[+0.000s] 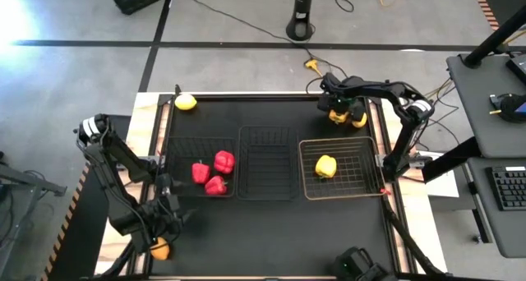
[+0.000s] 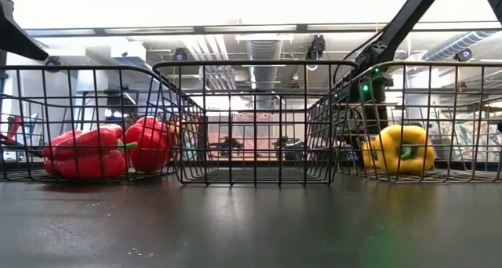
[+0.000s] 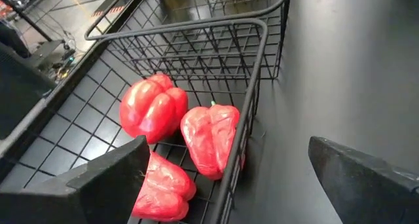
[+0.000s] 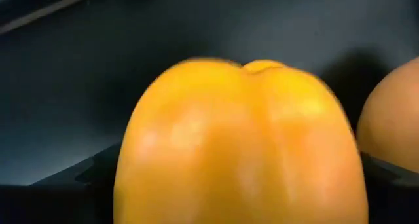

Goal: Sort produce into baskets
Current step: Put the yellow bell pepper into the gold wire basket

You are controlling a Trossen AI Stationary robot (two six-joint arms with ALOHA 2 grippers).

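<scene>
Slippage is the risk: the right gripper (image 1: 343, 110) stands wide around a yellow pepper (image 4: 242, 145) on the worktop, not visibly clamped; a lemon-like fruit (image 4: 393, 119) just beside it could be knocked away; the left gripper (image 1: 168, 207), spread empty, waits beside the red peppers' basket (image 1: 177, 145).

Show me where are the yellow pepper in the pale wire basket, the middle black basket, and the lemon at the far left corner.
yellow pepper (image 1: 325, 166): high view, middle of its top.
middle black basket (image 1: 266, 130): high view, far rim.
lemon (image 1: 186, 102): high view, centre of the fruit.
</scene>
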